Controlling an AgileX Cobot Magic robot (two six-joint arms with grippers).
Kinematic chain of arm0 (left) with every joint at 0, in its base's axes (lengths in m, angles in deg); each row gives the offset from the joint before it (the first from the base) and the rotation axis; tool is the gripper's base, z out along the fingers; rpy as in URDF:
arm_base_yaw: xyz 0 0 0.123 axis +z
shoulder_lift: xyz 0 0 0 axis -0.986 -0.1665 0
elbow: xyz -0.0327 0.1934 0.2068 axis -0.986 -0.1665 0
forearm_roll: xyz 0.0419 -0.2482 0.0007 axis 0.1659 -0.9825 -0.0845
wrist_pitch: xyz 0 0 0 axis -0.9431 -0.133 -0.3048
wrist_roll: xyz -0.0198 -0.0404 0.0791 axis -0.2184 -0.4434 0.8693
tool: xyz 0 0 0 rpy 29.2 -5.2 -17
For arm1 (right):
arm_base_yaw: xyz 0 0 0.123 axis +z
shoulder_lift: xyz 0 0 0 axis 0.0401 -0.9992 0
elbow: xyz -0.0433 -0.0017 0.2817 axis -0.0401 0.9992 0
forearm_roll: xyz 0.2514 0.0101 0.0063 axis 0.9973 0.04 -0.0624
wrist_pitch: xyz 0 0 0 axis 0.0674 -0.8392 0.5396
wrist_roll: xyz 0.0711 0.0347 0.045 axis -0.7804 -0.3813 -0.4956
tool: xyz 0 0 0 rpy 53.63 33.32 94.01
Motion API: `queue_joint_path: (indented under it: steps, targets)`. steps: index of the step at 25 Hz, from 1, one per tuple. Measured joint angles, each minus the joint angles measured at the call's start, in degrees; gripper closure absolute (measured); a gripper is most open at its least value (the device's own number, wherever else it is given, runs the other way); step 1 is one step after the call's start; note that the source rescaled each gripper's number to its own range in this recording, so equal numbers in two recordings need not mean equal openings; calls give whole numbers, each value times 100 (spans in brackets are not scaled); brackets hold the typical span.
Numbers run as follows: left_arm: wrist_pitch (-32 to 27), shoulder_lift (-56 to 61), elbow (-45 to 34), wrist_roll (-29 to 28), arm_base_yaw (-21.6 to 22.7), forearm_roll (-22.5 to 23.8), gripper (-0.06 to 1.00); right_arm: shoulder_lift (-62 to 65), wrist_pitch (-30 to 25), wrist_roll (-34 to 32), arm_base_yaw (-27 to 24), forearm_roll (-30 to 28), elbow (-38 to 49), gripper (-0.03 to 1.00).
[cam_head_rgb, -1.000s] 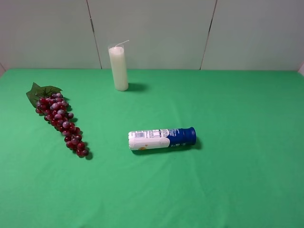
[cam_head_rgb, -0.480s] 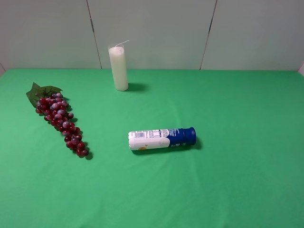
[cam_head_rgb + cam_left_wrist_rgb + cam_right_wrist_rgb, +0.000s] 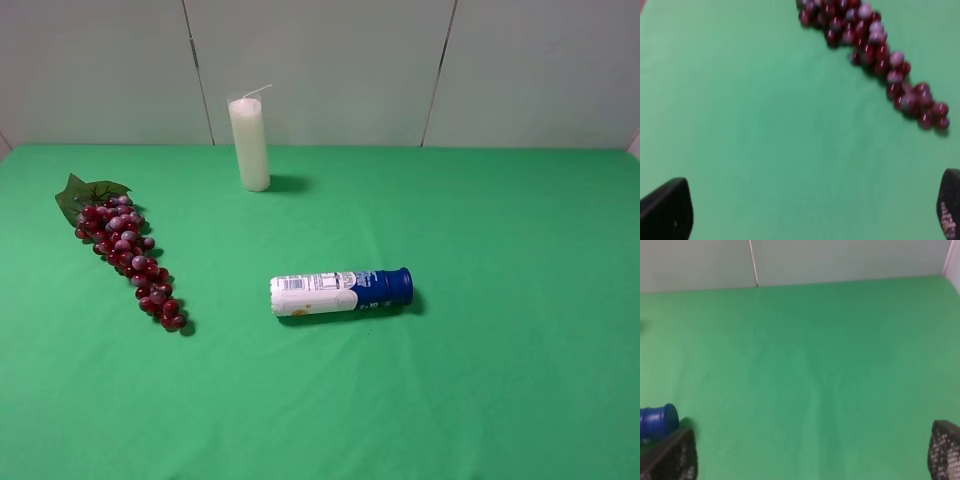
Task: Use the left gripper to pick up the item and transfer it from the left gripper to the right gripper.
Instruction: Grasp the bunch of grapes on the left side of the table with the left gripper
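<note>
The item, a long bunch of dark red-purple grapes (image 3: 128, 252) with green leaves at its far end, lies on the green table at the left. No arm shows in the high view. In the left wrist view the grapes (image 3: 875, 50) lie ahead of my left gripper (image 3: 810, 210), whose two black fingertips (image 3: 667, 210) stand wide apart with nothing between them. My right gripper (image 3: 812, 455) is open too, over bare green cloth, with the blue bottle cap (image 3: 657, 421) beside one fingertip (image 3: 672, 460).
A white-and-blue bottle (image 3: 340, 291) lies on its side near the middle of the table. A tall white candle (image 3: 249, 143) stands upright at the back, near the grey wall. The green cloth (image 3: 500, 250) covers the whole table.
</note>
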Motion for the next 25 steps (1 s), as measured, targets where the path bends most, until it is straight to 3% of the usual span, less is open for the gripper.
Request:
queue_joint_path:
  steps: [12,21,25]
  targets:
    - [-2,-2920,668,-99,0,-440,-3,0,0,0,0,0,0,-3]
    - [742,-4581,760,-294,-17,-957,-3,0,0,0,0,0,0,-3]
    - [1204,-5225,760,-649,-420,-900,-3,0,0,0,0,0,0,-3]
